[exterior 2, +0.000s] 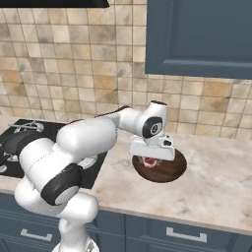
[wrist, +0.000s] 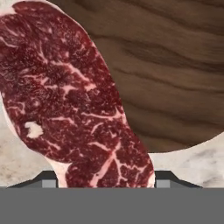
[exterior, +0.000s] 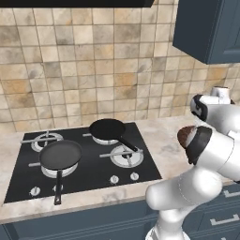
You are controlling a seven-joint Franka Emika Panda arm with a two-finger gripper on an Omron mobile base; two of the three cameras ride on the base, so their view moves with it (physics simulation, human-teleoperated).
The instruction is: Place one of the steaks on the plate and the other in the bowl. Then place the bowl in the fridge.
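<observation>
From the left base view we see two black frying pans (exterior: 61,155) on the hob, the plate (exterior: 186,135) at three o'clock behind the arm. From the right, our fingers (exterior 2: 150,161) hang over the plate on the desk (exterior 2: 216,187). In the hand view the fingers grip a steak (wrist: 65,96) above the plate's lower-left edge.

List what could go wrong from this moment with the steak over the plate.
1. In the hand view the steak hangs only partly over the plate; much of it lies above bare counter, so a release now might leave it draped over the rim or on the marble.
2. The gripper sits low over the plate in the right base view; a further descent could press or shove the plate.
</observation>
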